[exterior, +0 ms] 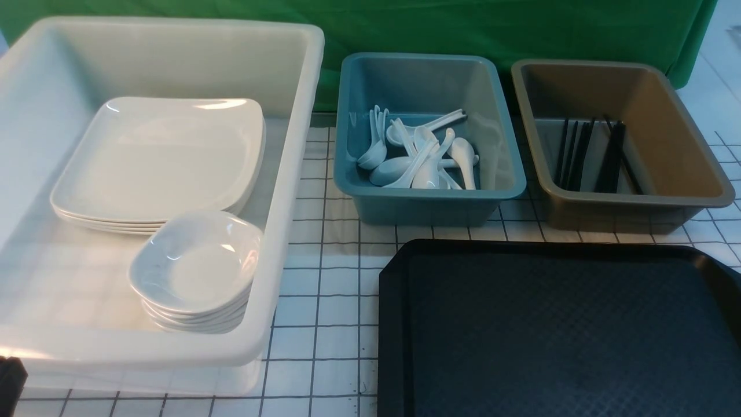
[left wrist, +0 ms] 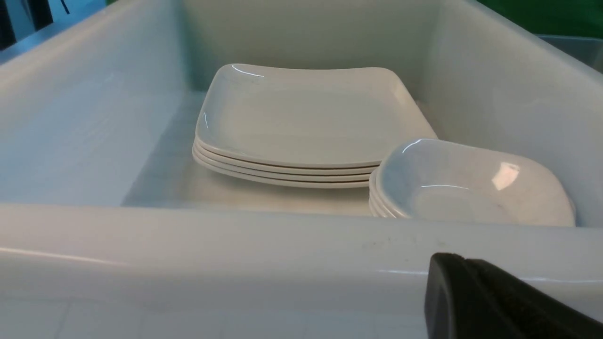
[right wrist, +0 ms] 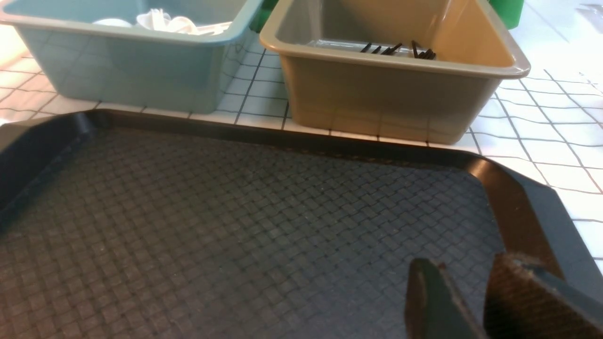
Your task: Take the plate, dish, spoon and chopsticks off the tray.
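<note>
Black textured tray (exterior: 556, 330) lying bare, glossy plates (exterior: 162, 159) looking slippery, best pinched at rims; left gripper (left wrist: 476, 292) closed empty, right gripper (right wrist: 471, 301) gaping.

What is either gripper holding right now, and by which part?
Nothing. The left gripper is shut and empty outside the white tub; the right gripper is open above the tray.

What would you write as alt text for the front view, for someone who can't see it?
A black tray sits bare in the near right foreground on a gridded white table. Behind it, a blue tub holds white spoons and a brown tub holds black chopsticks. A large white bin at left holds stacked plates and small dishes.
</note>
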